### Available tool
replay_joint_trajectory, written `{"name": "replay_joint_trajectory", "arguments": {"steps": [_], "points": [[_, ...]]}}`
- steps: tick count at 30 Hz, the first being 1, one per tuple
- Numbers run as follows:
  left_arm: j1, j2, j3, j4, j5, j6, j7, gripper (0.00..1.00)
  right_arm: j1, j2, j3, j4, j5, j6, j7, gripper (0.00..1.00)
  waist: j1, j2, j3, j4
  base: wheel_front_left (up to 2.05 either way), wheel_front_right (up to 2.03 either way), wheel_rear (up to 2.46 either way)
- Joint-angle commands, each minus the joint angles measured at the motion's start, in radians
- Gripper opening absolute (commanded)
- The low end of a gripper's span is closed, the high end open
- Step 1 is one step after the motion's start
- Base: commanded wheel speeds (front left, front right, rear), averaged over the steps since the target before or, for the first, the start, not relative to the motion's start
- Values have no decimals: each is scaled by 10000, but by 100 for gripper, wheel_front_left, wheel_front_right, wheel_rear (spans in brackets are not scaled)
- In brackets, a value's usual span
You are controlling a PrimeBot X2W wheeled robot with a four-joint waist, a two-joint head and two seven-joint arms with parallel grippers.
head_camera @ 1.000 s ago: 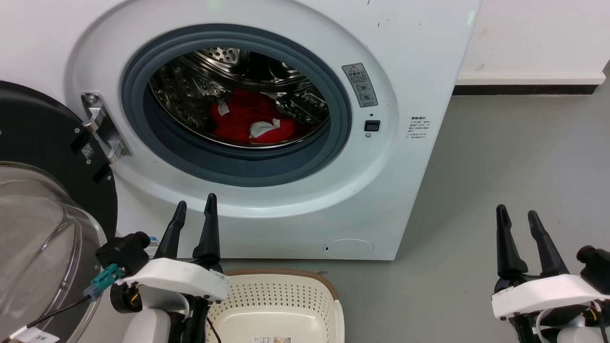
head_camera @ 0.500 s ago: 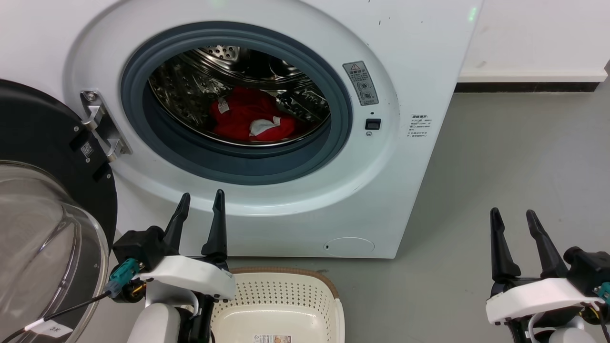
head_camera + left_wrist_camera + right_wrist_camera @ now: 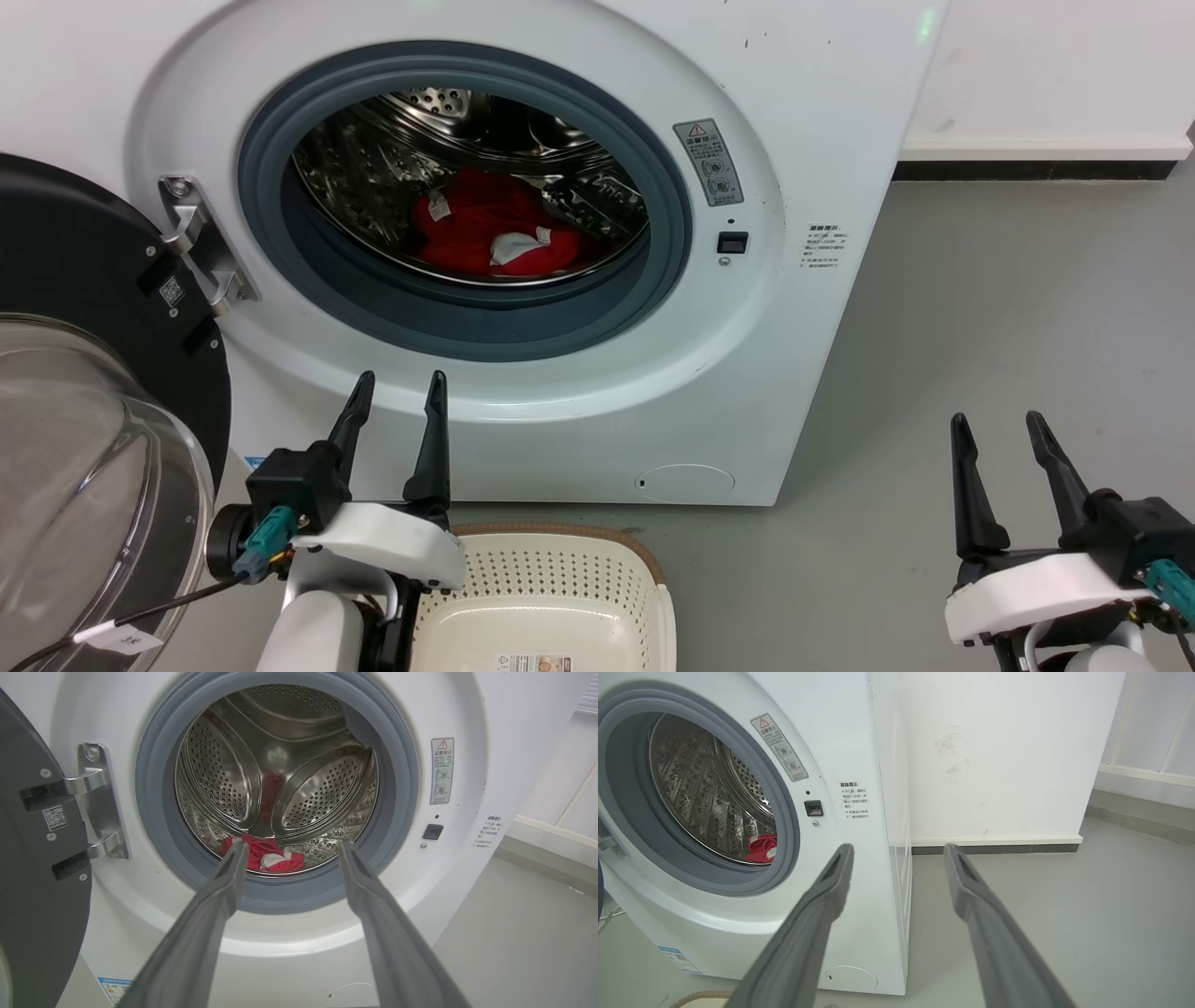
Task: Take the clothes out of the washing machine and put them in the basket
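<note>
Left gripper [image 3: 401,378] and right gripper [image 3: 995,420] hang released, fingers spread, grasping nothing. Crumpled soft red-and-white clothes [image 3: 481,229] lie at six o'clock inside the shiny perforated steel drum [image 3: 373,177] of the boxy white washing machine [image 3: 794,317]; the cream perforated plastic basket [image 3: 546,577] sits at the machine's six o'clock.

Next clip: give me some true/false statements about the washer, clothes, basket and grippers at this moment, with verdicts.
1. The washing machine has its door swung open. True.
2. The red clothes lie in the basket. False: they lie in the drum.
3. The left gripper is shut on a garment. False: it is open and empty, in front of the washing machine.
4. The right gripper is open and holds nothing. True.
5. The basket stands on the floor in front of the washing machine. True.
</note>
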Motion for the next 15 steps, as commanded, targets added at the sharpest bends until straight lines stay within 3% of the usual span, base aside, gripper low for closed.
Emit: {"name": "replay_joint_trajectory", "arguments": {"steps": [1,15], "points": [[-177,23,-38,19,410,58,-138,100,43,-27,-9,13,-419,-3,-148,100,0,0,0,12,0,0,0],[-184,23,-33,189,1593,159,-423,100,81,-25,-46,189,-1559,-3,-420,100,0,0,52,50,0,0,0]]}}
